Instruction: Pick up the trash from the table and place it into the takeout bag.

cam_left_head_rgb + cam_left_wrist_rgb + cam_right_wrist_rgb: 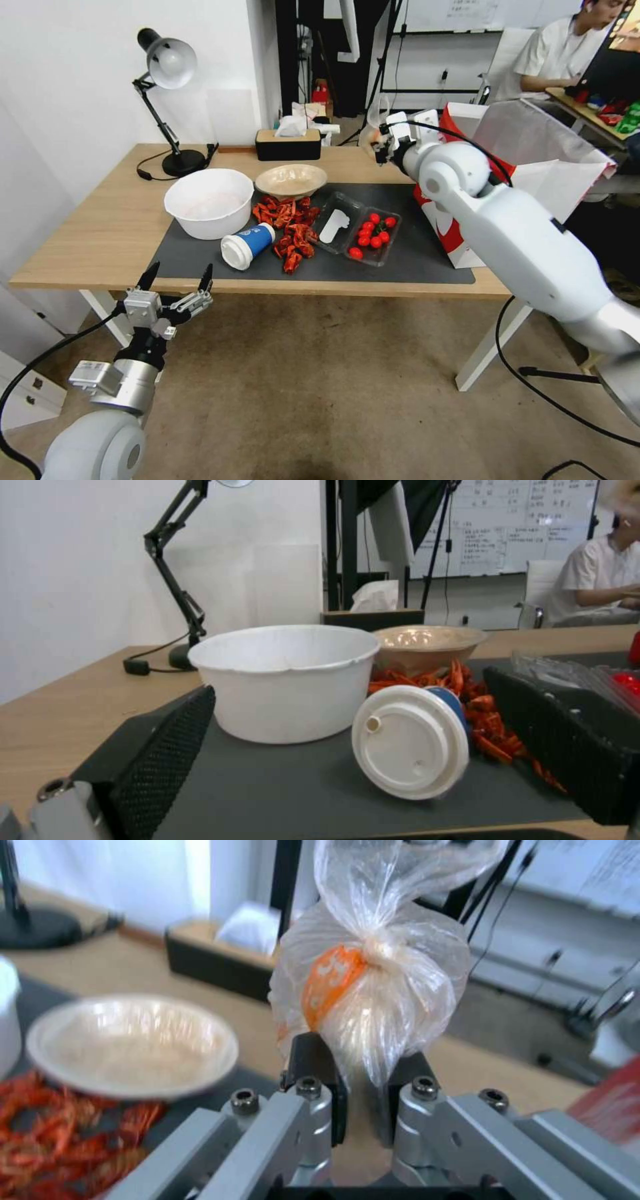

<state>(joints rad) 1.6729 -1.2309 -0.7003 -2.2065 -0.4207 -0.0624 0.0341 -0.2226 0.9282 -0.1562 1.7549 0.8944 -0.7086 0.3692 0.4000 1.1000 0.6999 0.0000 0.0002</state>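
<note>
Above the far right of the surface (93, 227), the right end effector (363, 1080) pinches a knotted clear bag (370, 990) holding a pale lump, its jaws closed narrow on the bag's lower end. Done well, the carry keeps the grip firm and lifts the load over the rim of the takeout bag (533, 147), just right of the end effector, before release. The left end effector (179, 280) hangs wide open off the near edge, facing the lidded paper cup (248, 245).
</note>
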